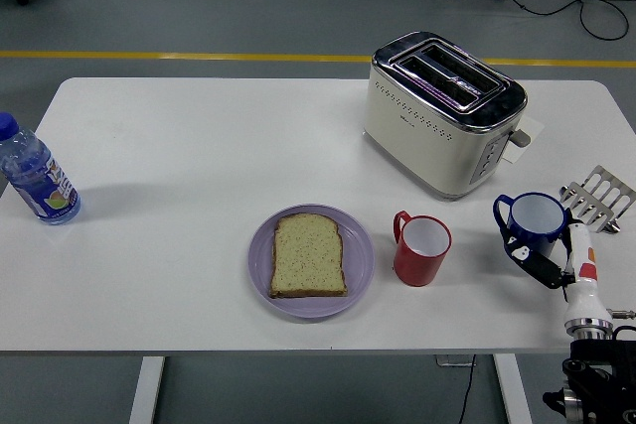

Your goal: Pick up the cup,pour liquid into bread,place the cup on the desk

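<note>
Right robot hand (545,263) clamped on blue cup (535,222), inside white; red cup (421,248) empty.

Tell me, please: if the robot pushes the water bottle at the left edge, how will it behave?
The water bottle stands upright, tall on a narrow base, so a high push would probably tip it. Being round, it would likely roll afterwards. It looks nearly full, so fairly heavy for its size.
</note>
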You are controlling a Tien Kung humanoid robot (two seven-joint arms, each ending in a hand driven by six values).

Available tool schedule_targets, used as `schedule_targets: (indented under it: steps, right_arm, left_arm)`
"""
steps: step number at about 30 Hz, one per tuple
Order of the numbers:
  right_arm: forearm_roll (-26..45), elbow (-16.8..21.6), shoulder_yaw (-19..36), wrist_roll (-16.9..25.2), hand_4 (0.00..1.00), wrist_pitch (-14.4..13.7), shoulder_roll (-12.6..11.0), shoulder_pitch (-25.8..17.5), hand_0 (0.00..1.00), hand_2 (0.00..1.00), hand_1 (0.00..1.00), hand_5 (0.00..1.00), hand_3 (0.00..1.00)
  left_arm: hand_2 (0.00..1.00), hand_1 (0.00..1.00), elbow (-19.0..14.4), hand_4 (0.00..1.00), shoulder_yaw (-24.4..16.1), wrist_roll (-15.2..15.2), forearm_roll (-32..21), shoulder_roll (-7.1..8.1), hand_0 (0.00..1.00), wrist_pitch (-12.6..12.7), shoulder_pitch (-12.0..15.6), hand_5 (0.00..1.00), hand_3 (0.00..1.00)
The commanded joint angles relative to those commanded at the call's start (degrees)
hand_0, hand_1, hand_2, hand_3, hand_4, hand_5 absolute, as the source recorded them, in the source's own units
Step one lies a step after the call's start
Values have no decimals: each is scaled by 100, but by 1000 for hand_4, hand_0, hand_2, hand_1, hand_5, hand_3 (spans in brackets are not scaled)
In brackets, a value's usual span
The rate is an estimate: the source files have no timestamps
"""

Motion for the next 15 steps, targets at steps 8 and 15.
schedule_targets:
  steps: [8,15]
  right_arm:
    - [-42,-248,-93,-126,587,0,67,94,524,570,467,100,643]
    - [-69,-337,-112,-202,627,0,84,110,542,576,478,128,670]
  left_arm:
    - [656,646,-2,320,-2,-1,-6,0,636,-1,-9,840,549]
    - [655,645,-4,321,13,-3,-4,0,636,-2,6,840,549]
